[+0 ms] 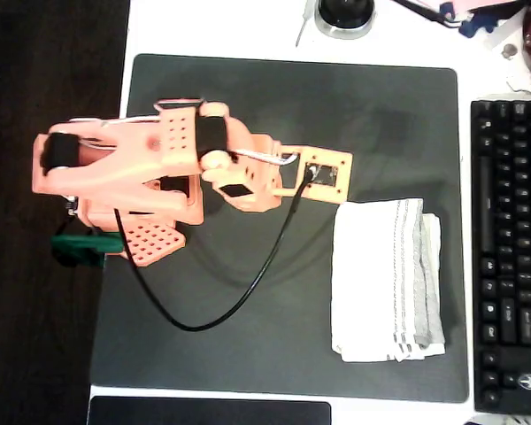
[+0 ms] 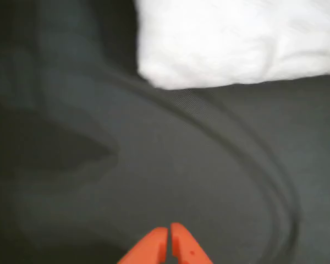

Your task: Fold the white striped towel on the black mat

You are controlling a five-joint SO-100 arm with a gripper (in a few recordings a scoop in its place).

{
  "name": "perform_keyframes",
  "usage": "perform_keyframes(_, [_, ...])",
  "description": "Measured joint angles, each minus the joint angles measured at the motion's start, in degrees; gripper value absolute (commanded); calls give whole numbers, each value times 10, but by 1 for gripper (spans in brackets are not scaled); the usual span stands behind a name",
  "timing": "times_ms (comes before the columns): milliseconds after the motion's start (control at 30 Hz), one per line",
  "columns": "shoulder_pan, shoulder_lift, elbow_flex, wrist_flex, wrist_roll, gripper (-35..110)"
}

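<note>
In the overhead view the towel (image 1: 385,281) lies folded on the mat's (image 1: 248,363) right half. The arm (image 1: 159,173) stands over the mat's left half, apart from the towel. A keyboard (image 1: 511,257) lies right of the mat on the table (image 1: 239,31).

Support: white table (image 1: 203,31), overhead view.
On table: black mat (image 1: 248,354); black keyboard (image 1: 511,257) at right; round dark-topped object (image 1: 345,13) at top edge.
On mat: white striped towel (image 1: 385,279), folded, right side.
</note>
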State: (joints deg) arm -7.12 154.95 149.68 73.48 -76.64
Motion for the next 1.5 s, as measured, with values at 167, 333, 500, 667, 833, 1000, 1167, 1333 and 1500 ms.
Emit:
perform_keyframes(167, [11,88,82,4,-21,0])
perform_keyframes(333, [41,167,157,-2,-56,0])
perform_keyframes(500, [48,232,215,-2,-64,0])
perform_keyframes(667, [49,276,265,-9,-74,0])
perform_keyframes(833, [58,316,296,-9,-83,0])
perform_keyframes(1000, [56,322,300,-4,-84,0])
perform_keyframes(1167, [52,339,300,25,-89,0])
perform_keyframes(1333, [53,347,300,36,-91,0])
perform_keyframes(1500, [62,357,300,41,-91,0])
